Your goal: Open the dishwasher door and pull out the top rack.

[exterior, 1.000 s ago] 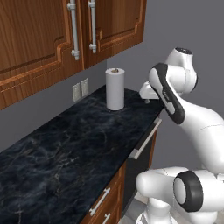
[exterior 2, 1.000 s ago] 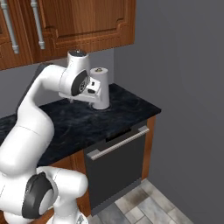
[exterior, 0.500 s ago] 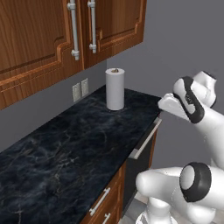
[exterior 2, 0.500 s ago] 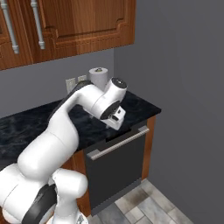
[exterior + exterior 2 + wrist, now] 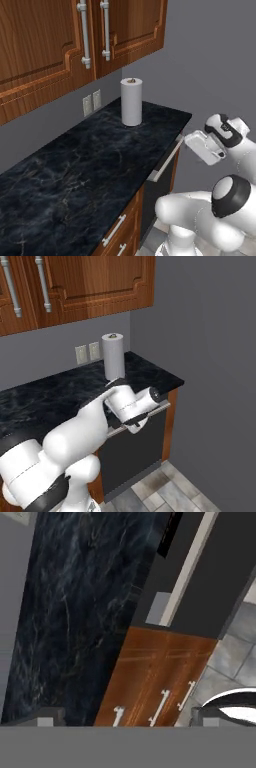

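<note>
The dishwasher door (image 5: 136,448) sits closed under the dark marble counter (image 5: 75,170), at about 5 o'clock from the paper towel roll (image 5: 131,101) in the right base view. Its long silver handle (image 5: 186,571) runs along the top edge, just below the counter lip; in the hand view it is a pale bar slanting from 1 o'clock down toward the centre. The top rack is presumably behind the shut door (nothing of it can be seen).

The gripper (image 5: 125,714) hangs in front of the counter edge, above and apart from the handle, with its 2 fingertips (image 5: 47,716) spread wide and nothing between them. That wide spread suits the next step: the jaws likely need to straddle the bar before closing. The hand looks down along the cabinet face, so the brown drawer fronts (image 5: 150,677) with their short handles fill the lower middle. Judging by this, the task is barely begun: the approach to the handle is in hand.
</note>
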Robot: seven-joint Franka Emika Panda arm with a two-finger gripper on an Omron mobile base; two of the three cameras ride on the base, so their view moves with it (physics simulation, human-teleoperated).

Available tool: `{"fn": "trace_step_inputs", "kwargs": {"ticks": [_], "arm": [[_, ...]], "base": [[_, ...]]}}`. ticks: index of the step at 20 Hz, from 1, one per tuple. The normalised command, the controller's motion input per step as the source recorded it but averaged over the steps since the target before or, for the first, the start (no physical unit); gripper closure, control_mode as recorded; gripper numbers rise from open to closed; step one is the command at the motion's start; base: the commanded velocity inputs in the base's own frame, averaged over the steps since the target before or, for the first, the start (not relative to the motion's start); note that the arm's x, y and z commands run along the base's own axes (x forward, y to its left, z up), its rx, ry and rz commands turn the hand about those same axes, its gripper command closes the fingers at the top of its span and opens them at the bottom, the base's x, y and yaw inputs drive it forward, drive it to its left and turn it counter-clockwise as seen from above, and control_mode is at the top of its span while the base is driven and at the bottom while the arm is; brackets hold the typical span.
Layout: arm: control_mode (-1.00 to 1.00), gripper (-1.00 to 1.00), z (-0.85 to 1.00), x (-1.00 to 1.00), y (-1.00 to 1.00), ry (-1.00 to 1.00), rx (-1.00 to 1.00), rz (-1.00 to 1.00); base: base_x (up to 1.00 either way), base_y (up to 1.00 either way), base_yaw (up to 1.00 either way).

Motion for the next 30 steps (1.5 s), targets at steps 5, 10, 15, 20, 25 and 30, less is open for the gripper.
{"fn": "trace_step_inputs", "kwargs": {"ticks": [5, 10, 15, 20, 25, 30], "arm": [[-1.00, -1.00, -0.94, 0.15, -0.02, 0.00, 0.26, 0.00], [-1.00, -1.00, -0.64, 0.24, -0.02, 0.00, 0.26, -0.01], [-1.00, -1.00, -0.41, 0.31, -0.09, -0.05, 0.33, 0.00], [-1.00, -1.00, -0.13, 0.25, -0.20, -0.10, 0.30, -0.01], [-1.00, -1.00, -0.11, 0.41, -0.19, -0.06, 0.18, -0.03], [-1.00, -1.00, -0.25, 0.39, -0.08, 0.00, 0.11, -0.05]], "base": [[0.00, 0.00, 0.00], [0.00, 0.00, 0.00], [0.00, 0.00, 0.00], [0.00, 0.00, 0.00], [0.00, 0.00, 0.00], [0.00, 0.00, 0.00]]}}
